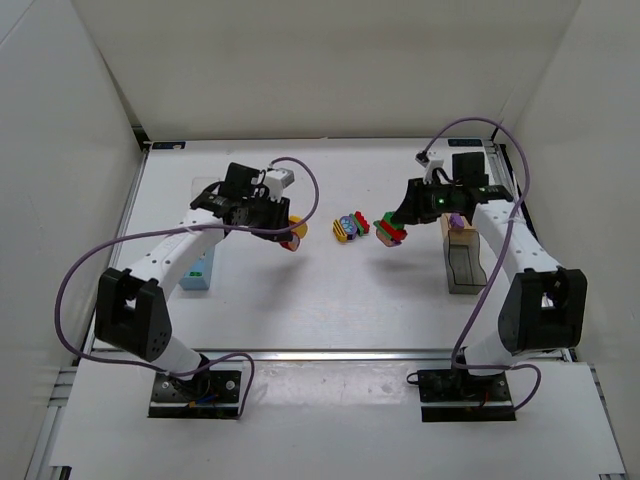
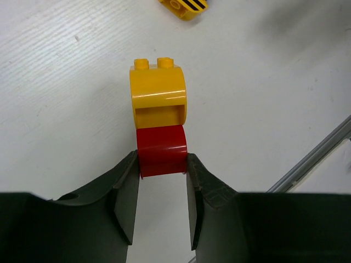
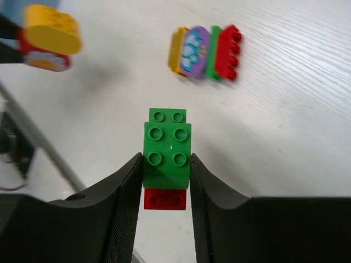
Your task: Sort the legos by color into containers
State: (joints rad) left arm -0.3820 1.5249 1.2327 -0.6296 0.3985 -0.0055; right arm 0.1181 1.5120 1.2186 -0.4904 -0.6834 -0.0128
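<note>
Two grippers: both mine, each clamped on a stack of legos.
Left gripper [image 2: 162,164]: jaws pressed on the red lower brick of a yellow-and-red stack [image 2: 159,118]. The rounded yellow brick sticks out past my fingertips, studs pointing away.
Right gripper [image 3: 166,167]: jaws closed on the sides of the green brick in a green-and-red stack [image 3: 167,142]. A red brick shows beneath it between my fingers.
Height: neither held stack touches the table [image 1: 300,300].
Loose stack [image 1: 349,227]: yellow, purple, green and red pieces joined. It lies at the centre of the top view, between my two grippers, touching neither.
Light blue box [image 1: 197,272]: left of the frame, partly under my left arm.
Tan box [image 1: 461,240]: right of the frame, beside my right arm.
Dark box [image 1: 463,272]: just below the tan one in the frame.
Purple brick [image 1: 456,220]: at the tan box's upper end; inside or on the rim, I cannot tell.
</note>
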